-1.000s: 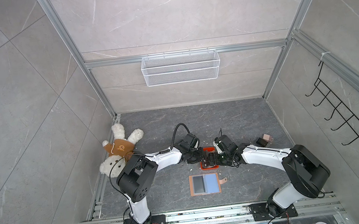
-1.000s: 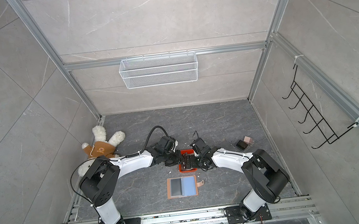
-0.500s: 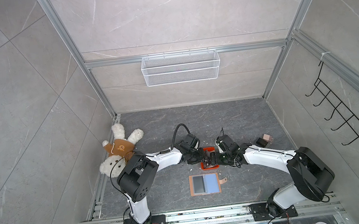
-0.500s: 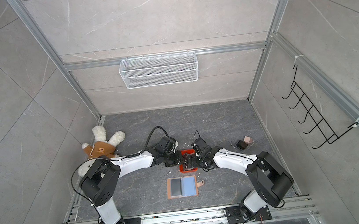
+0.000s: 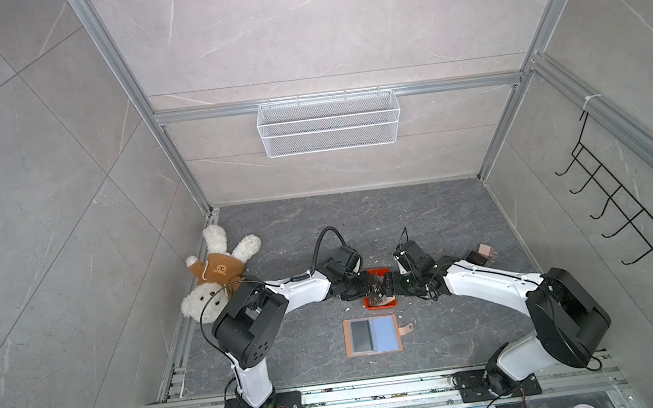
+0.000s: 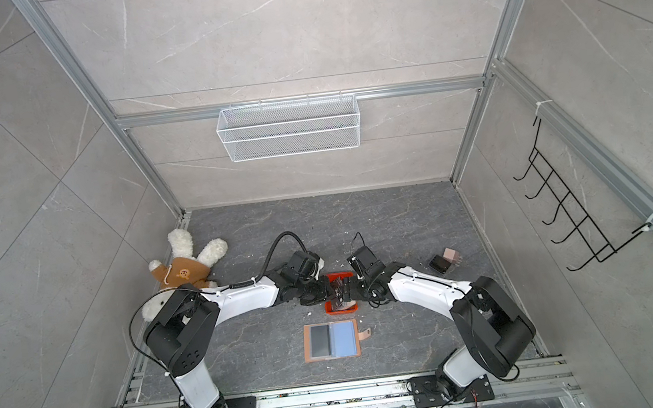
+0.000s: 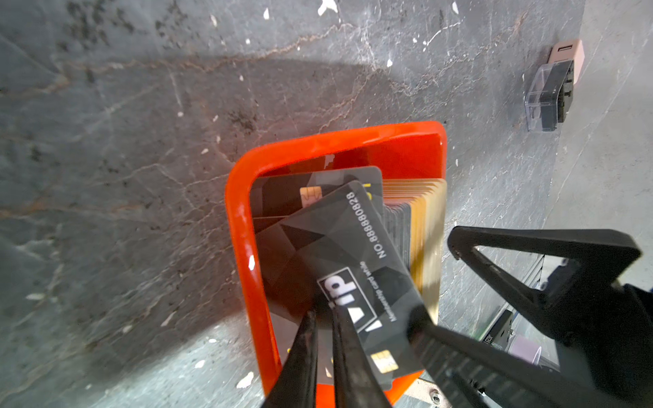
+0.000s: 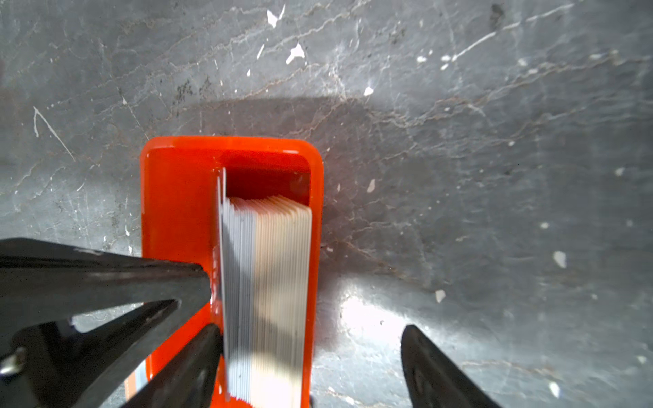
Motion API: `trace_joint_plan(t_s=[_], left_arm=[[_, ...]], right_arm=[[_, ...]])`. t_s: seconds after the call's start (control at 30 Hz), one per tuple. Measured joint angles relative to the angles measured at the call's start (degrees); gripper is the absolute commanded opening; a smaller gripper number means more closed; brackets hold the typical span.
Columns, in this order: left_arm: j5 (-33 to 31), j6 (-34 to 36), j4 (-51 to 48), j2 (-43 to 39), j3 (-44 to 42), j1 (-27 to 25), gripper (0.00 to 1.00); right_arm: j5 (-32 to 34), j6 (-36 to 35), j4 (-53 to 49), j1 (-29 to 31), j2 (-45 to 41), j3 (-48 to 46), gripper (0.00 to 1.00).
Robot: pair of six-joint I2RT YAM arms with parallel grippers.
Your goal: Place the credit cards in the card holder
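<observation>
The credit cards (image 8: 268, 268) stand on edge as a stack in an orange tray (image 5: 376, 270). The front card (image 7: 339, 247), black with VIP lettering, leans off the stack. My left gripper (image 7: 323, 309) is shut, its tips against that card's face; nothing shows between its jaws. My right gripper (image 8: 311, 367) is open. One of its fingers (image 8: 198, 356) is inside the tray beside the front card, the other outside the tray wall. The card holder (image 5: 348, 338) lies open and flat nearer the front, with a dark card (image 5: 360, 335) in one sleeve.
A teddy bear (image 5: 218, 276) lies at the left wall. A small black-and-pink block pair (image 5: 481, 256) sits behind the right arm's forearm. A wire basket (image 5: 328, 123) hangs on the back wall and a hook rack (image 5: 627, 212) on the right wall.
The right arm's elbow has swung a little to the right while its gripper stays at the tray. The left arm has not visibly moved.
</observation>
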Motion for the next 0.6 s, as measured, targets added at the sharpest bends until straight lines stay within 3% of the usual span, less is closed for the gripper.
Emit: trace_joint_plan(t_s=[0.4,0.6], left_arm=[[1.1,-0.7,0.8,0.1,-0.3,0.0,0.15],[1.4,-1.2,1.2,0.2,-0.3,0.0,0.15]], right_arm=[[-0.7,0.2,-1.5,-0.1,-2.8,0.4,0.73],[-3.7,1.6,-1.6,-0.1,-7.8,0.3,0.55]])
